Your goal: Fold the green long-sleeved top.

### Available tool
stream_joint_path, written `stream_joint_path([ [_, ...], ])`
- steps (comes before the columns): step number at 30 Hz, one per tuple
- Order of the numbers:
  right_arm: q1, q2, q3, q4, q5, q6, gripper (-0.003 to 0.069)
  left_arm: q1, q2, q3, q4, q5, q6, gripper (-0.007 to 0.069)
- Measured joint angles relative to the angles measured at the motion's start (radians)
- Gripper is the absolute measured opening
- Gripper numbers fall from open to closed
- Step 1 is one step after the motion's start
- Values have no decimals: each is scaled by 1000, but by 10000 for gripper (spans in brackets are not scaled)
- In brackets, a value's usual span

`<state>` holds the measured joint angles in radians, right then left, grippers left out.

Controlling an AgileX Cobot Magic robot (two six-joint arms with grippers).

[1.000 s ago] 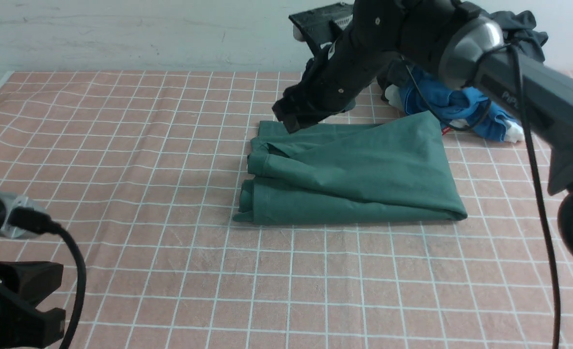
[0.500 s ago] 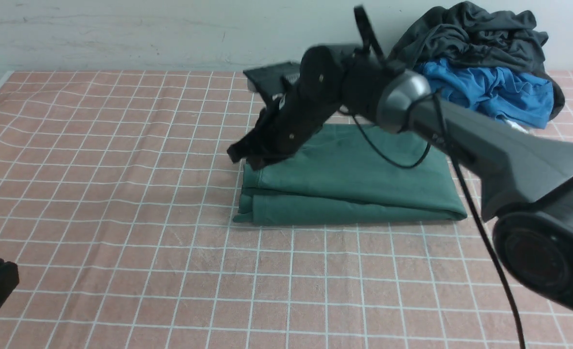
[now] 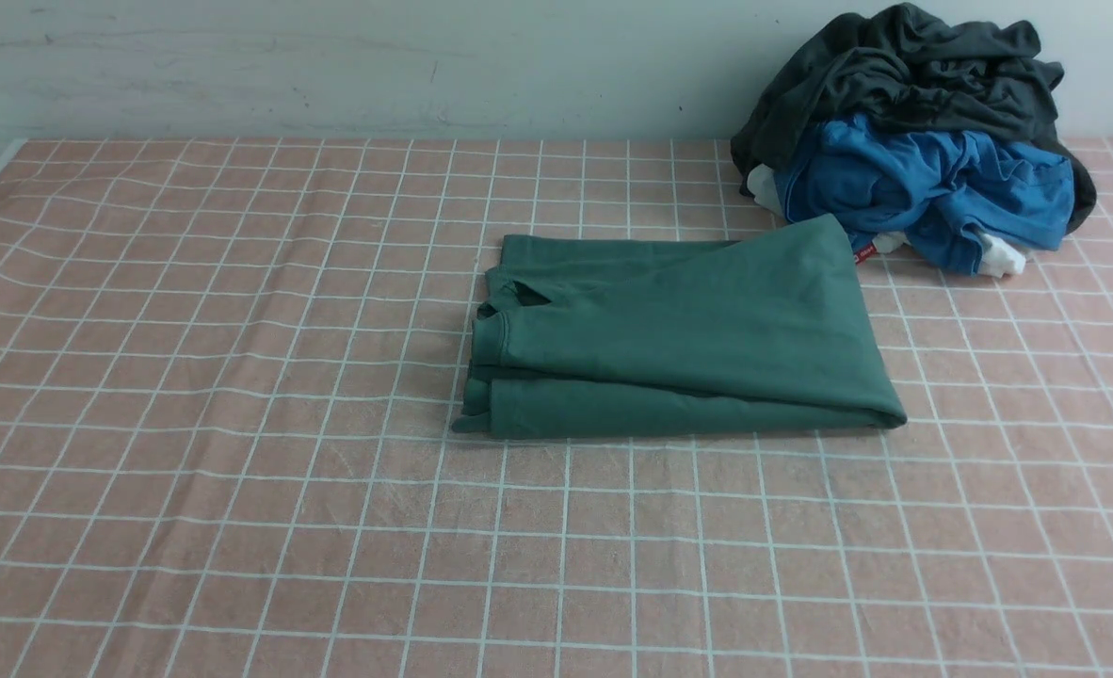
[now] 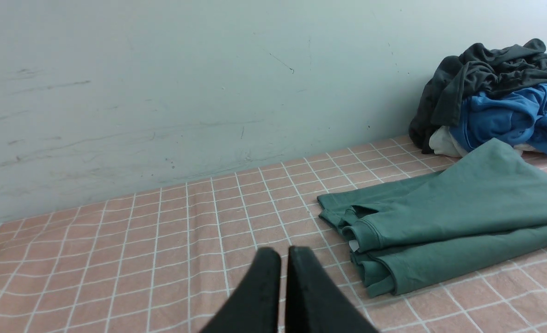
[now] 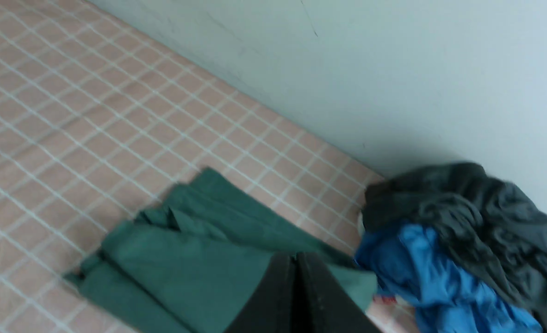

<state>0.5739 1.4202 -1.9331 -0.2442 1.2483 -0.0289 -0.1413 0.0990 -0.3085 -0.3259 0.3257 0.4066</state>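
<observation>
Pink checked table (image 3: 236,377) now bare of arms in the front view: both have withdrawn, left fingers (image 4: 280,263) and right fingers (image 5: 296,273) pressed together, empty. Green long-sleeved top (image 3: 688,339) lies folded at frame centre; folding looks finished.

Top (image 3: 688,339) before, left of clothes pile (image 3: 924,141)

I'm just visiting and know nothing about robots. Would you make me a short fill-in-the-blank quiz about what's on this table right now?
1. The green long-sleeved top lies ______ on the checked cloth.
2. In the pile at the far right corner, the dark grey garment sits on top of a ______ garment.
3. The left tool has its two fingers pressed ______.
4. The right tool is holding ______.

Missing words: folded; blue; together; nothing
</observation>
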Motion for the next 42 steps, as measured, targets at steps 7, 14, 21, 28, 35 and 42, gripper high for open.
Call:
stream_joint_path([
  [7, -3, -490, 783, -154, -529, 249, -14, 0, 0, 0, 0, 9, -4, 11],
  [14, -4, -853, 1461, -269, -1196, 569, -14, 0, 0, 0, 0, 10, -7, 11],
  [21, -4, -1089, 1818, -302, -1428, 773, -14, 0, 0, 0, 0, 10, -7, 11],
  [28, -4, -1307, 1960, -309, -1362, 786, -14, 0, 0, 0, 0, 12, -7, 11],
  [35, -86, -1431, 1960, -147, -1157, 668, -14, 0, -1, 0, -3, 13, -7, 11],
  [42, -422, -1431, 1960, 224, -1070, 104, -14, 0, -1, 0, -3, 13, -7, 11],
])
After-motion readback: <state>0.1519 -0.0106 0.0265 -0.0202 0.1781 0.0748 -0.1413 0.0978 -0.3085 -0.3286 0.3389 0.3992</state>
